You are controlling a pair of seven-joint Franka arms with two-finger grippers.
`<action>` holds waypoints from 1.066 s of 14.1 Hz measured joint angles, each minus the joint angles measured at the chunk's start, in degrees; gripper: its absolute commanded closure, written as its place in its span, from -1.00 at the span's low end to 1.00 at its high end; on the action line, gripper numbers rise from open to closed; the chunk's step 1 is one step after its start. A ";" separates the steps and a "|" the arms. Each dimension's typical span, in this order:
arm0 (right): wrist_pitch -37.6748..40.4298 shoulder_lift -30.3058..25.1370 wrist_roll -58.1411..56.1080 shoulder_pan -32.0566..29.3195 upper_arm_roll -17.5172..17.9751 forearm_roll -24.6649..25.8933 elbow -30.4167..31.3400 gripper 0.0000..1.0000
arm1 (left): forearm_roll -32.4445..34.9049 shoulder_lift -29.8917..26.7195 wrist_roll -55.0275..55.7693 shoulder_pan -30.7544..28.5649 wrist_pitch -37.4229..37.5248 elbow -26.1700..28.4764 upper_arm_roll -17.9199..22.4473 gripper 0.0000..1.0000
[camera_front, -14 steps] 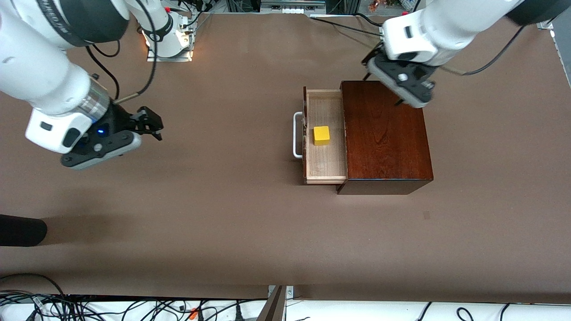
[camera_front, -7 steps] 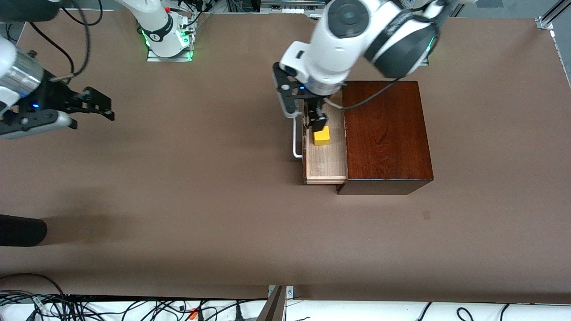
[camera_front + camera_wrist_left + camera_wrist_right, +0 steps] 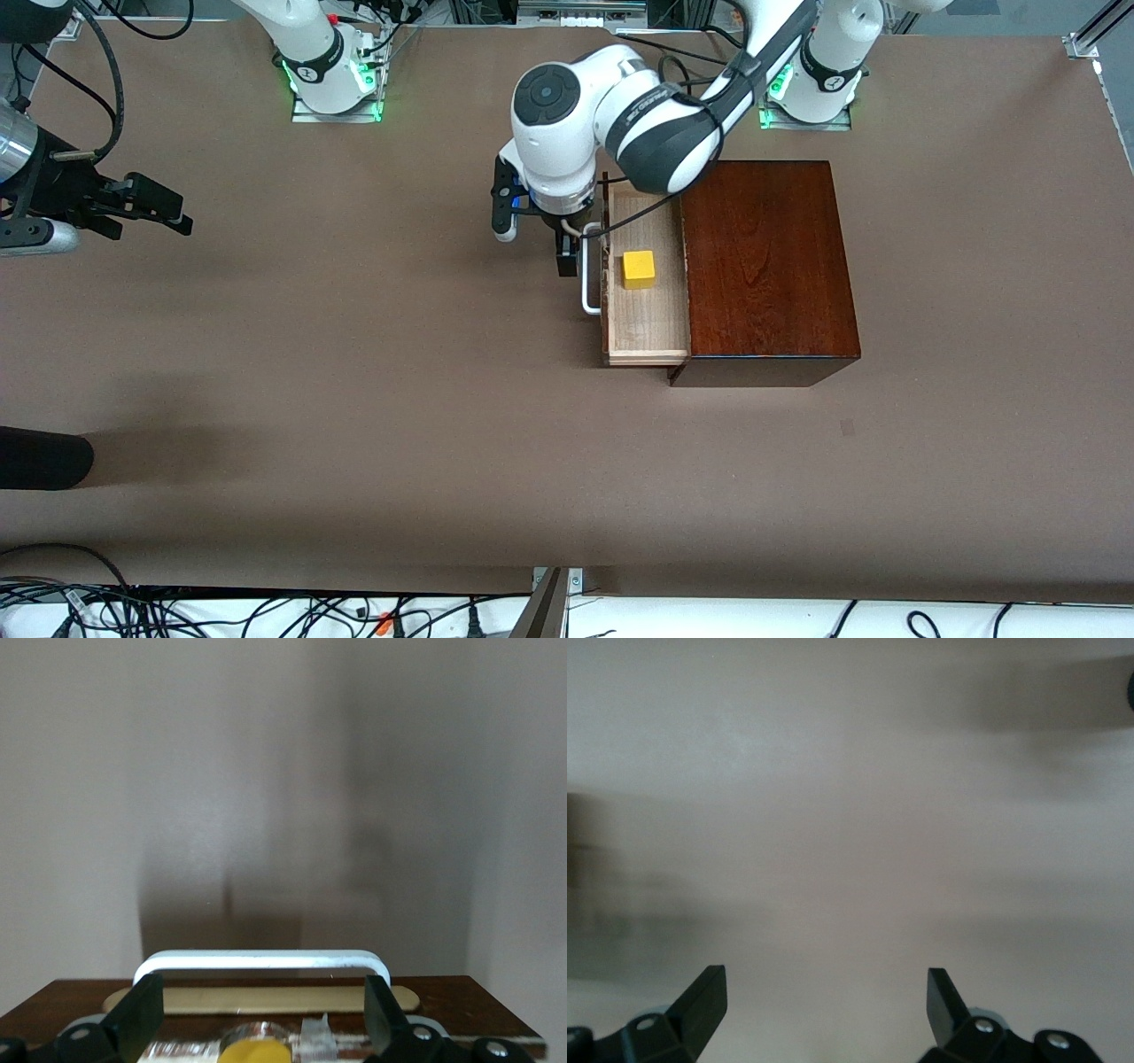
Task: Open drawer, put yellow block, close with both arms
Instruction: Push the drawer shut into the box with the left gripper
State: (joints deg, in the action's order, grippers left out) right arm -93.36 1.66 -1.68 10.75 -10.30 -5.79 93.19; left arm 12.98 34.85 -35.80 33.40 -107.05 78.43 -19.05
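Up in the front view, the drawer (image 3: 647, 266) stood pulled out of the dark wooden box (image 3: 762, 266), toward the right arm's end of the bench (image 3: 354, 399). The yellow block (image 3: 638, 268) sat inside the drawer on its pale wood floor, near the drawer's front wall. The white bar handle (image 3: 588, 270) stuck out from the drawer's front. The left arm (image 3: 638, 115) reached from its base down to the drawer's front. Its left pincer (image 3: 567, 252) hung just beside the handle, at the handle's end that lay farther from the front camera. The right arm waited at its own end of the bench. The right pincer (image 3: 151, 208) hung over bare bench, well apart from the drawer, and held nothing. A dark rounded thing (image 3: 40, 458) poked in at the edge of the view, nearer to the camera.

Next, the left wrist view showed the left pincer (image 3: 262, 1017) with its two black fingers (image 3: 142, 1019) spread wide apart. The white bar handle (image 3: 262, 960) lay between them, and I could not tell if they touched it. The dark drawer front (image 3: 62, 1005) showed under the handle, and a bit of the yellow block (image 3: 255, 1054) peeked out low down.

Last, the right wrist view showed the right pincer (image 3: 827, 1008) with its fingers (image 3: 704, 1001) wide apart over plain bench (image 3: 850, 815), with nothing between them.
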 measured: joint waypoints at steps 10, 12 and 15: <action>-0.56 0.01 2.54 -0.02 0.91 3.37 -0.78 -1.00 | 3.10 3.88 -1.67 -0.24 0.36 0.14 0.55 -1.00; -0.55 0.04 2.54 -0.01 1.03 3.37 -0.78 -1.00 | 3.10 3.90 -1.69 -0.35 1.28 0.30 0.91 -1.00; -0.46 0.07 2.54 0.03 1.32 3.37 -0.78 -1.00 | 3.10 3.88 -1.67 -0.77 2.55 0.29 1.23 -1.00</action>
State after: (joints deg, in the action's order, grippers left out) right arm -93.82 1.73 0.86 10.78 -8.98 -2.41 92.41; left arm 16.09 38.73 -37.47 32.63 -104.50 78.72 -17.82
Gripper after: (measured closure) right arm 0.000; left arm 0.000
